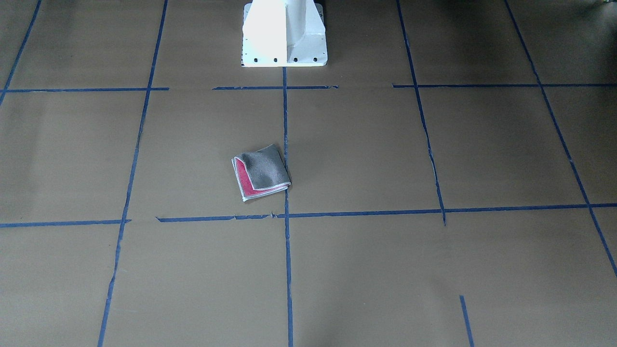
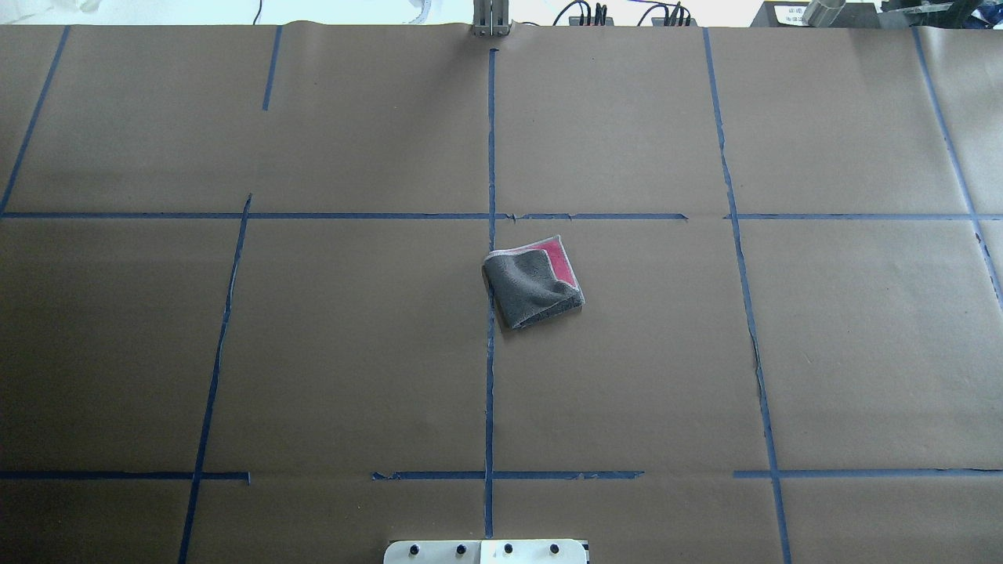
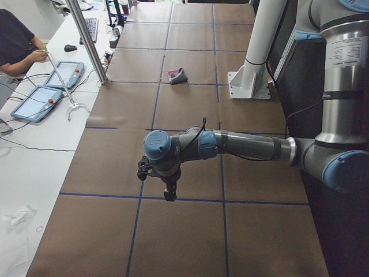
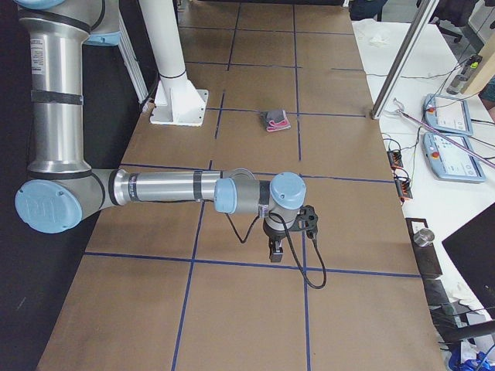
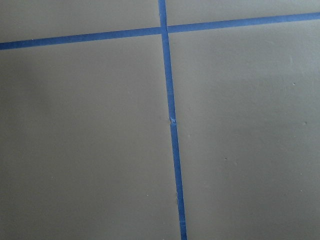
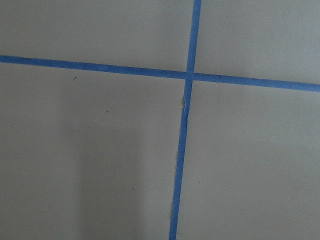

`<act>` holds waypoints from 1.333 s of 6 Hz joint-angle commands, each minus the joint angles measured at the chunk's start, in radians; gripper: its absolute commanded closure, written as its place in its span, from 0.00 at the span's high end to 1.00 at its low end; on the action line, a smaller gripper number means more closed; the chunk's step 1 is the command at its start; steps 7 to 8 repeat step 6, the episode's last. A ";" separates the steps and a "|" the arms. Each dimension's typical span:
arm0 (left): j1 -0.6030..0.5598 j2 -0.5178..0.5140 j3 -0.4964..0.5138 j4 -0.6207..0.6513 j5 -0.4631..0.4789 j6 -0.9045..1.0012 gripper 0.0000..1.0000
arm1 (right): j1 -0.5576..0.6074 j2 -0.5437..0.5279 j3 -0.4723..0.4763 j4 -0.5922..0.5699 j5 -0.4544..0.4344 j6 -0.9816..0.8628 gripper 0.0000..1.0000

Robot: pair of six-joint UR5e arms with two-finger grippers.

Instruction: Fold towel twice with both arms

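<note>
The folded towel lies near the centre of the table, grey face up with a pink strip exposed. The left gripper and the right gripper hang near opposite table ends. Whether their jaws are open or closed cannot be told.

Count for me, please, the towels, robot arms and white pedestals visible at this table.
Towel: 1
Arms: 2, left arm and right arm
Pedestal: 1
Total: 4
</note>
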 commanded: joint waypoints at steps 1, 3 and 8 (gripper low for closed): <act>0.001 0.001 0.001 -0.001 0.000 0.002 1.00 | -0.017 0.018 0.035 -0.048 -0.001 0.065 1.00; 0.001 0.001 -0.007 -0.001 0.000 0.000 1.00 | -0.019 0.000 0.031 -0.039 0.001 0.083 1.00; 0.001 -0.002 -0.059 0.005 0.000 0.003 1.00 | -0.019 0.007 0.029 -0.037 -0.004 0.081 1.00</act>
